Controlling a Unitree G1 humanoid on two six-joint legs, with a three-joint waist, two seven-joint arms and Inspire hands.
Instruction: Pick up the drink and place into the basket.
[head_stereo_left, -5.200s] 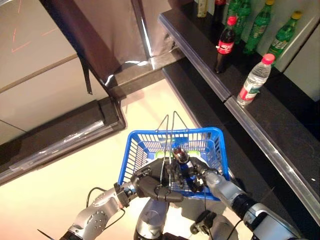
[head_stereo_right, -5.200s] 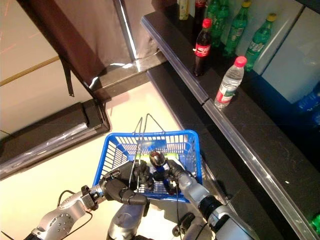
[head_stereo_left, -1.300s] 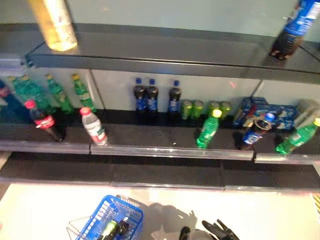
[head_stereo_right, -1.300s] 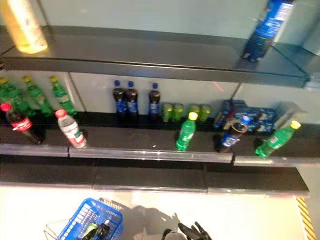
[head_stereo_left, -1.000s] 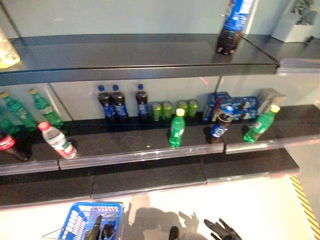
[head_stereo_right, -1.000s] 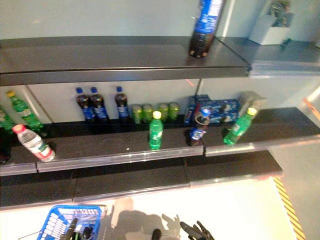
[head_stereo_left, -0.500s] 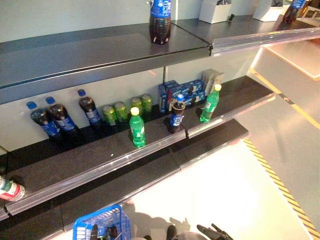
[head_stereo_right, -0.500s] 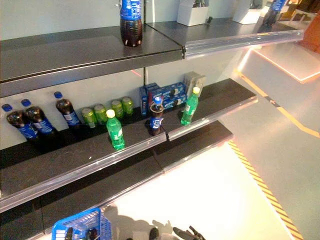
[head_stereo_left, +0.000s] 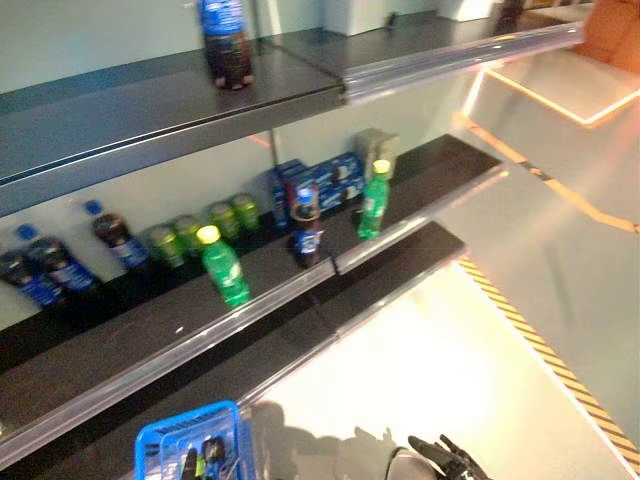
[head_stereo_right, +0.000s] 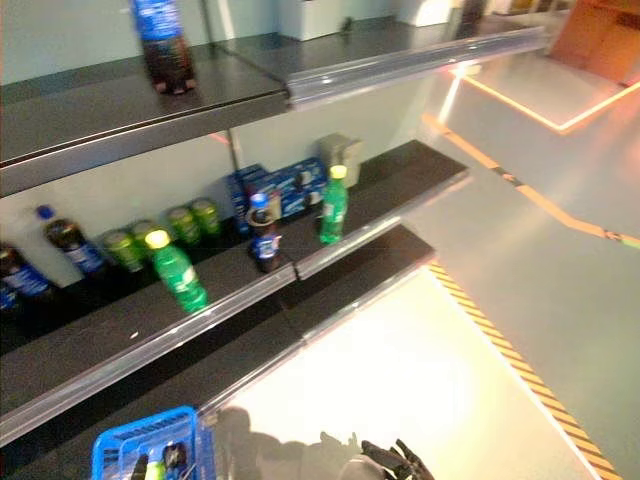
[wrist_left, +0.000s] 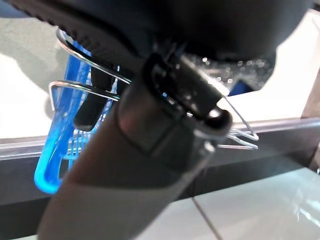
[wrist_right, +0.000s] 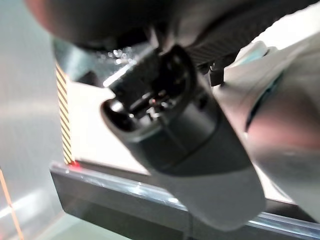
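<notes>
The blue wire basket (head_stereo_left: 190, 445) hangs low at my left. Inside it are a dark bottle and a green one (head_stereo_left: 205, 458). In the left wrist view the basket's wire handles (wrist_left: 87, 90) run under my left hand (wrist_left: 165, 115), whose fingers curl round them. My right hand (head_stereo_left: 450, 462) shows at the bottom edge, fingers spread and empty, well right of the basket. Its black and grey thumb (wrist_right: 200, 145) holds nothing in the right wrist view. On the shelf's front edge stand a green bottle (head_stereo_left: 224, 268), a blue-labelled cola bottle (head_stereo_left: 306, 226) and a second green bottle (head_stereo_left: 373, 200).
A long dark shelf (head_stereo_left: 150, 340) crosses the view. At its back are cola bottles (head_stereo_left: 110, 240), green cans (head_stereo_left: 200, 222) and blue packs (head_stereo_left: 325, 178). The upper shelf (head_stereo_left: 120, 110) carries two cola bottles and white boxes. Pale floor with a striped line (head_stereo_left: 540, 350) lies to the right.
The camera has swung further right, so the shelf and bottles sit further left in the picture. Five seconds ago my right hand was inside the basket; now it hangs empty beside it.
</notes>
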